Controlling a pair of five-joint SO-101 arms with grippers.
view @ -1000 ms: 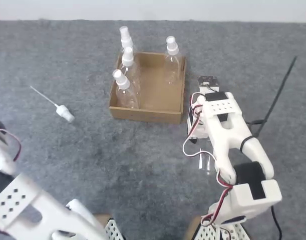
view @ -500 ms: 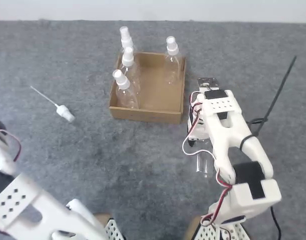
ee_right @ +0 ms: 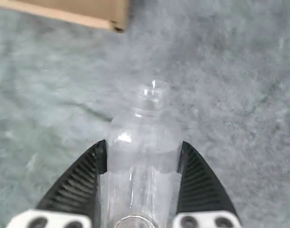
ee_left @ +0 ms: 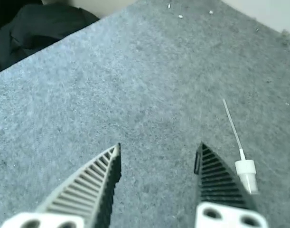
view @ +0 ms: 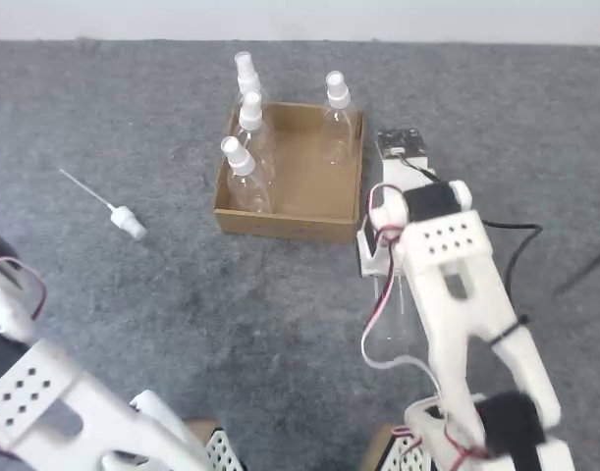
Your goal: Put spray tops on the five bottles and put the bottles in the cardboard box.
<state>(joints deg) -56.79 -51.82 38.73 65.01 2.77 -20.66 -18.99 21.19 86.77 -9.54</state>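
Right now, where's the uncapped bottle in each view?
High view: uncapped bottle under the right arm, near the cardboard box's right front corner.
Right wrist view: uncapped bottle clamped in the right claw.
Left wrist view: carpet and the loose spray top instead.
Shared landmark: that cardboard box corner.

1. We see soft, bright, even light across the grey table [view: 133, 118] in the high view.
2. We find only faint shade along the foot of the cardboard box [view: 290, 224].
3. We catch small white glints on the bottle [ee_right: 144, 142], at its neck.
4. We see the spray top [ee_left: 246, 173] cast hardly any shadow.
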